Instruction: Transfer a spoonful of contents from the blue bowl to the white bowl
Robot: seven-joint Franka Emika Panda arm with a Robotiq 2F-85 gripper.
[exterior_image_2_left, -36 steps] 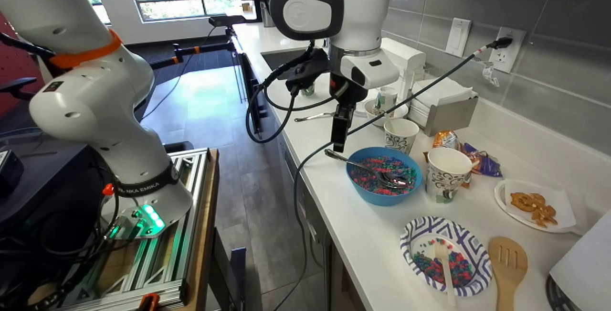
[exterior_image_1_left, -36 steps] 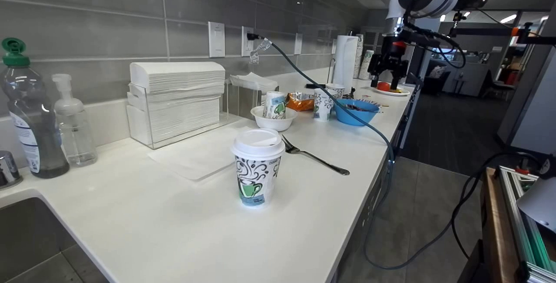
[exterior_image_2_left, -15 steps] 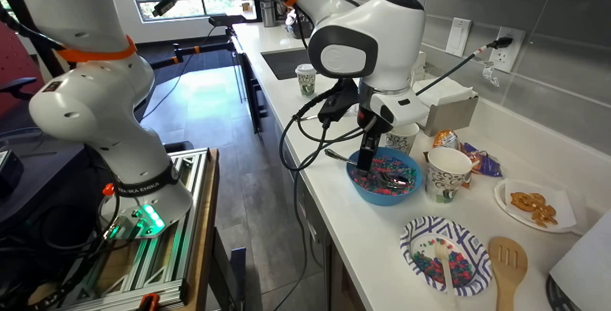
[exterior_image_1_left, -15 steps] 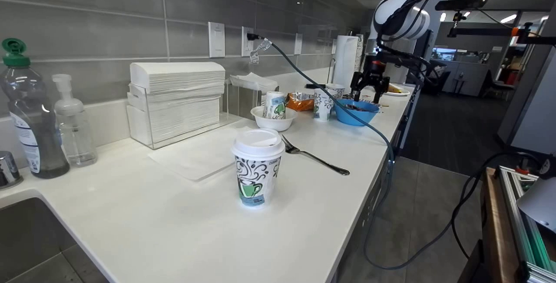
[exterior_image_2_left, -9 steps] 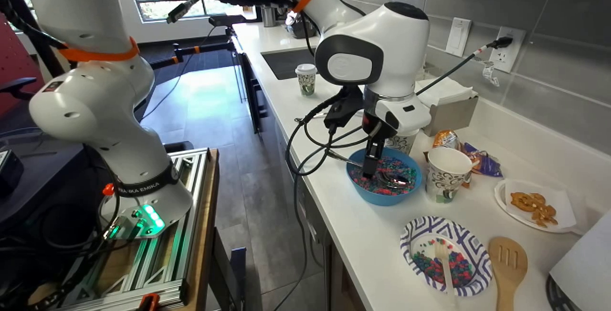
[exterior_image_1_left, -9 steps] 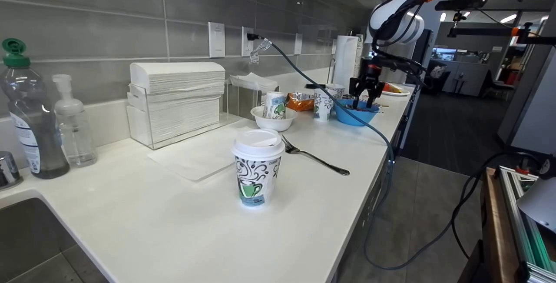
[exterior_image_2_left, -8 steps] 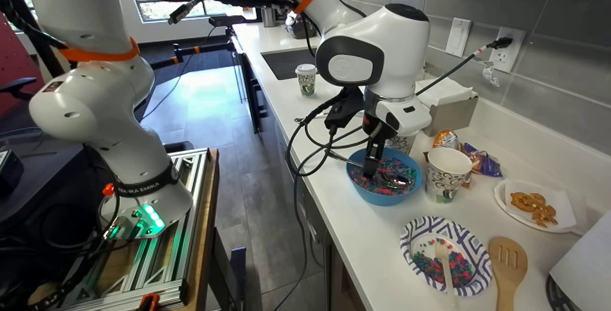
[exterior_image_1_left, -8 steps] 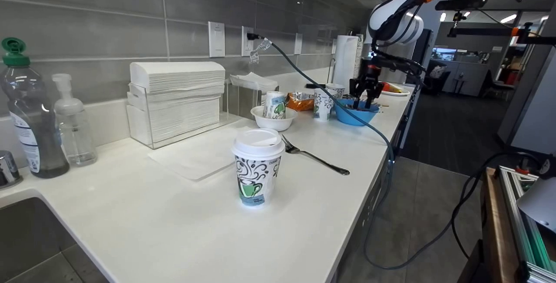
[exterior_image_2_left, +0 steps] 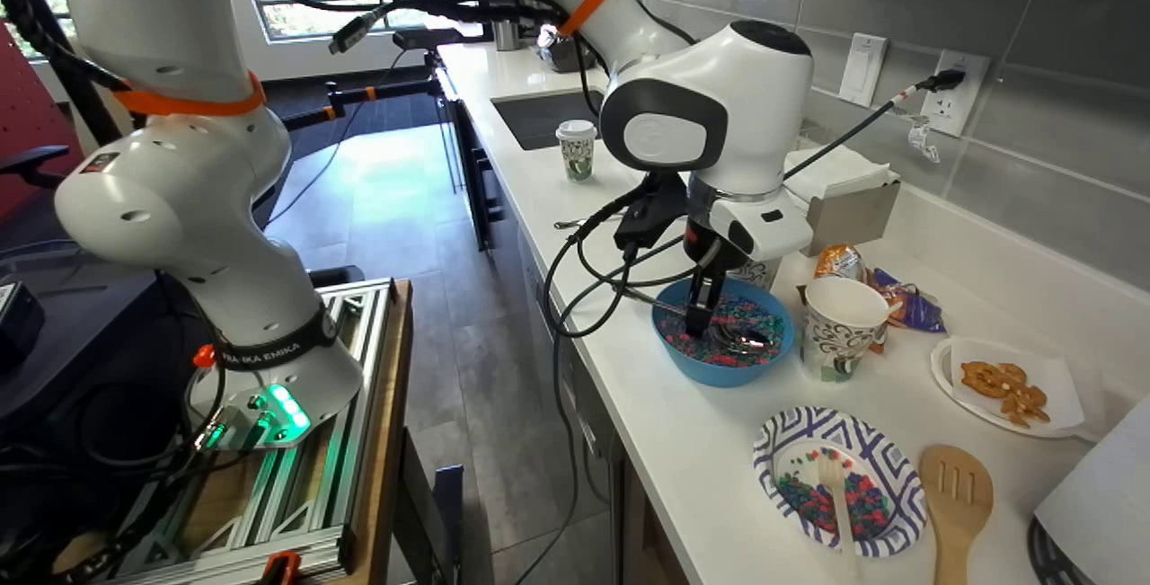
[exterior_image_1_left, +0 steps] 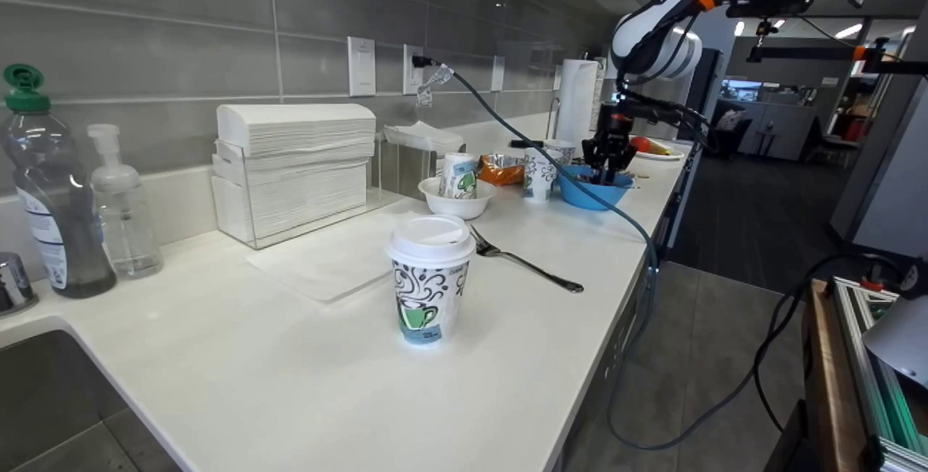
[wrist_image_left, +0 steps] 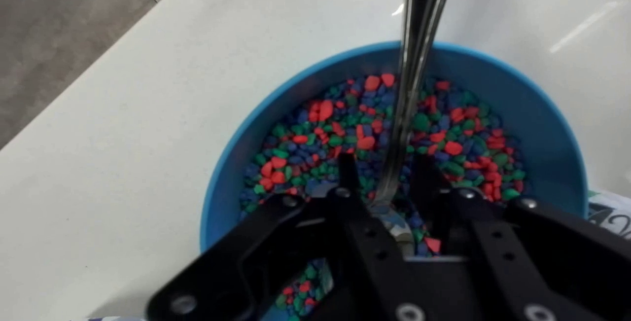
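The blue bowl (wrist_image_left: 547, 163) holds small red, green and blue pebbles. A metal spoon (wrist_image_left: 416, 64) lies in it, its handle leaning over the rim. My gripper (wrist_image_left: 384, 168) points down inside the bowl, its fingers on either side of the handle. Gaps show between the handle and both fingers, so the jaws are partly open and hold nothing. The spoon's scoop (exterior_image_2_left: 742, 341) rests on the pebbles in an exterior view; the wrist view hides part of it behind the gripper. The white bowl (exterior_image_1_left: 458, 206), with a paper cup (exterior_image_1_left: 460, 175) tipped in it, shows in an exterior view.
A dark cable (exterior_image_1_left: 507, 120) runs from the wall socket across the counter near the blue bowl. Paper cups (exterior_image_2_left: 843, 324) stand close beside that bowl. A patterned plate (exterior_image_2_left: 907, 468) with pebbles, a wooden spatula (exterior_image_2_left: 957, 486) and a lidded cup (exterior_image_1_left: 431, 276) also occupy the counter.
The arm has come across and down into the blue bowl over the spoon. In the last half second its jaws have narrowed around the handle. Spoon and bowls look unmoved.
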